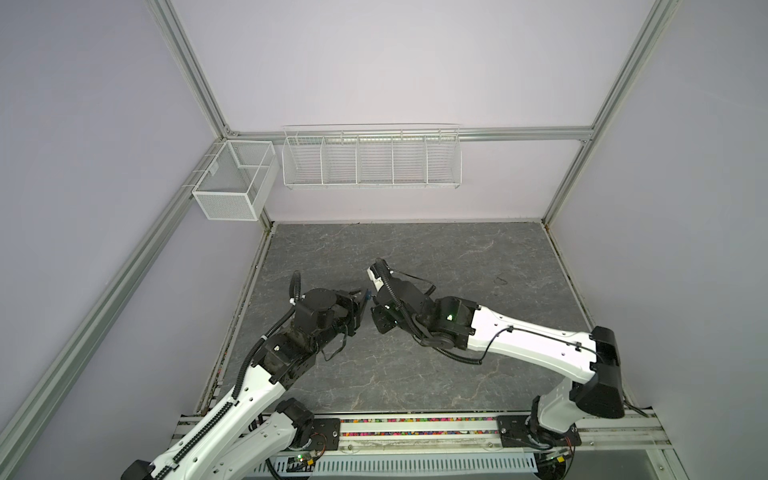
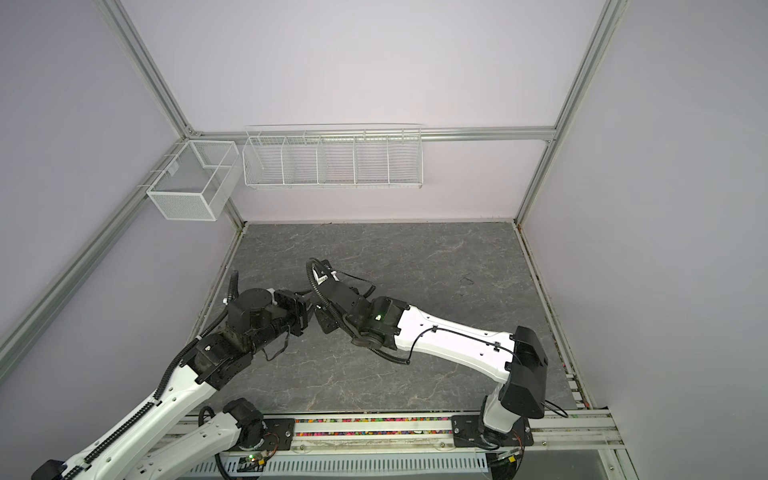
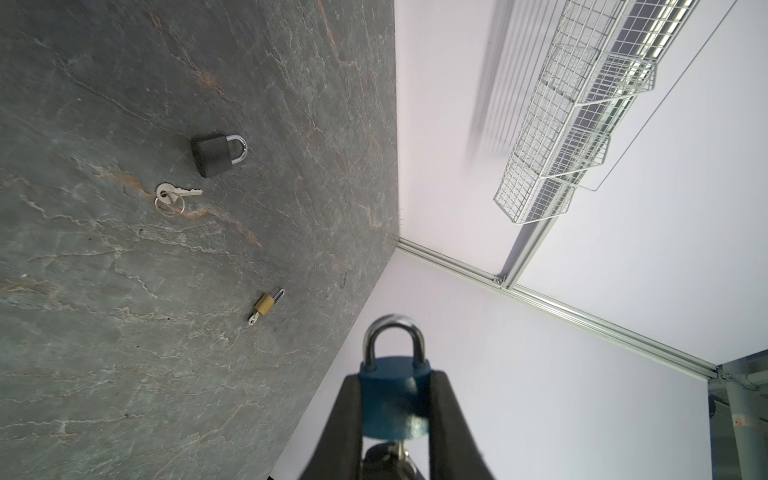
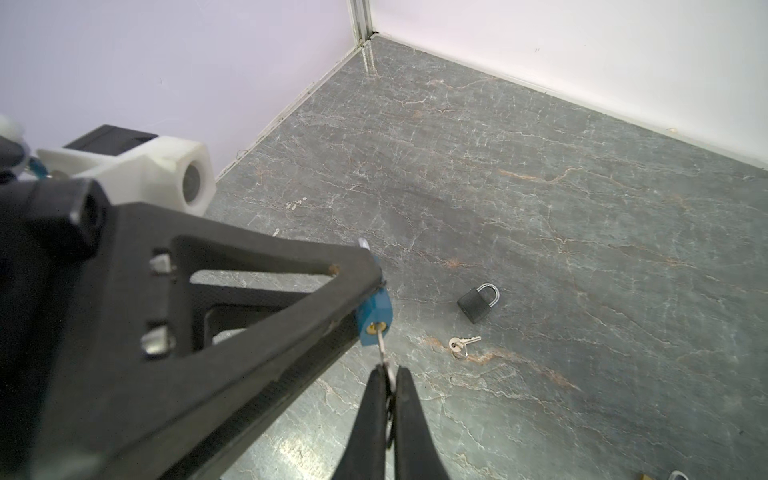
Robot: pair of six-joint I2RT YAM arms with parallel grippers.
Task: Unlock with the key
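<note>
The right end effector (image 4: pixel 388 372) pinches the small silver key (image 4: pixel 380 347), blade in the blue metal padlock (image 3: pixel 395 399) the left end effector (image 3: pixel 394 378) clamps.

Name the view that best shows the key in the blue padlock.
Right wrist view: the key runs from the right tool into the blue padlock. Left wrist view shows a blurred glimpse; the top views hide it.

Bright, even, diffuse light; faint shadows; blue padlock (image 3: pixel 394 401) blurred (close to lens).
</note>
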